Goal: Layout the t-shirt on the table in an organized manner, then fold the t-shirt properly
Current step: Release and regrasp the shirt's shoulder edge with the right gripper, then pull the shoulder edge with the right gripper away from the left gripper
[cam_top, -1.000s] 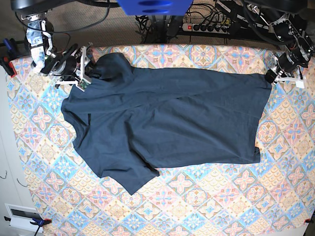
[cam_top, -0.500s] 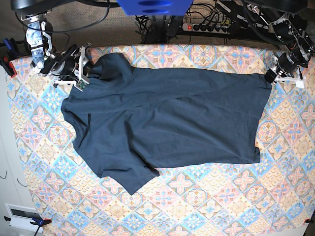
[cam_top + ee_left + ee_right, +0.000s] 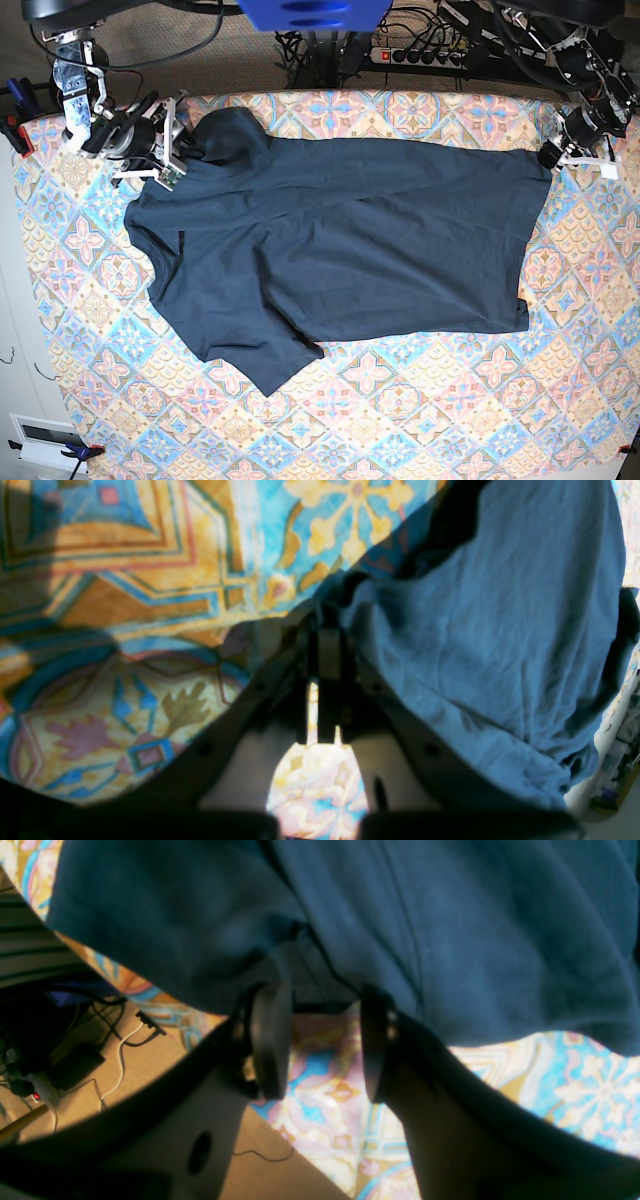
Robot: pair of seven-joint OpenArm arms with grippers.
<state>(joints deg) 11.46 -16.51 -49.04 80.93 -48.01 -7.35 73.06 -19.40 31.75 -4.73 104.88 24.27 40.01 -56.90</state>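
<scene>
The dark navy t-shirt (image 3: 340, 240) lies spread on the patterned table (image 3: 420, 420), its hem toward the right and its sleeves and collar toward the left. One sleeve sticks out at the lower left, and the other is bunched at the top left. My left gripper (image 3: 549, 157) is at the shirt's top right corner. In the left wrist view this gripper (image 3: 327, 630) is shut on the t-shirt (image 3: 475, 630), with cloth draped over one finger. My right gripper (image 3: 178, 143) is at the top left sleeve. It stands open (image 3: 322, 1005), the edge of the t-shirt (image 3: 450, 930) at its fingertips.
A power strip with cables (image 3: 420, 55) lies beyond the table's far edge. Clamps (image 3: 15, 130) hold the cloth at the left edge. A white box (image 3: 45, 440) sits off the lower left corner. Floor cables (image 3: 75, 1050) show past the table edge.
My right gripper has shifted slightly back and forth by the top left sleeve. The shirt's lay and my left gripper look unchanged.
</scene>
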